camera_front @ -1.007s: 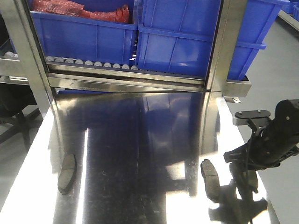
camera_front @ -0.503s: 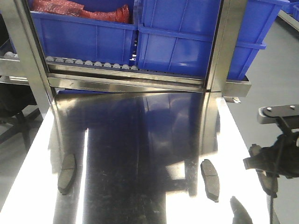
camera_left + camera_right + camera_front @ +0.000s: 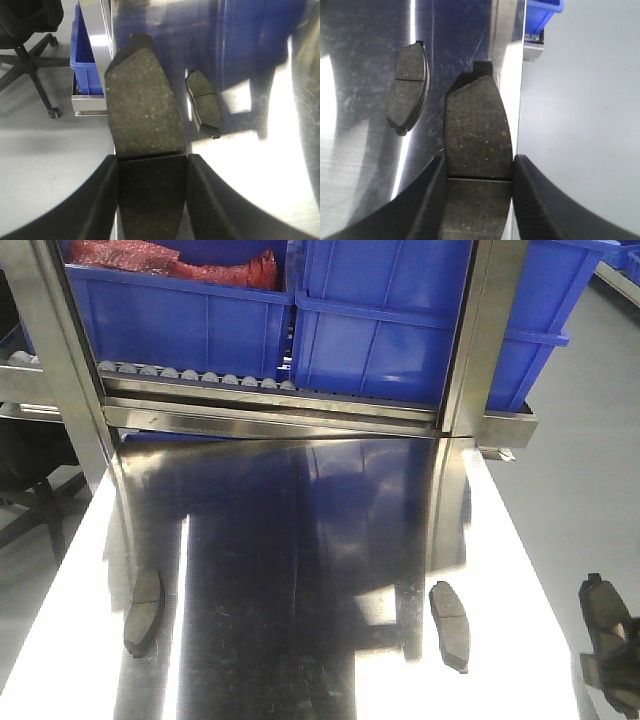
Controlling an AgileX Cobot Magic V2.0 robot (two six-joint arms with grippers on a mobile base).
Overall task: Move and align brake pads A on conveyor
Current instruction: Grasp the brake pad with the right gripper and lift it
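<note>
left gripper (image 3: 152,200) clamps a brake pad (image 3: 142,110), right gripper (image 3: 479,200) a second pad (image 3: 479,130).

Dark-grey speckled brake pads (image 3: 450,625), mirror-bright silver table (image 3: 300,560), plain blue bins (image 3: 200,325), crinkled red bundle (image 3: 170,262)

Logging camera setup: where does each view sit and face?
Front: high, looking down over the steel table toward blue bins; the right-held pad shows bottom right.
Left wrist: over the table's left edge, along the left gripper, jaws clamping the left-held pad.
Right wrist: right edge, along the right gripper, likewise.
Shared: front and right wrist both show the right lying pad.
</note>
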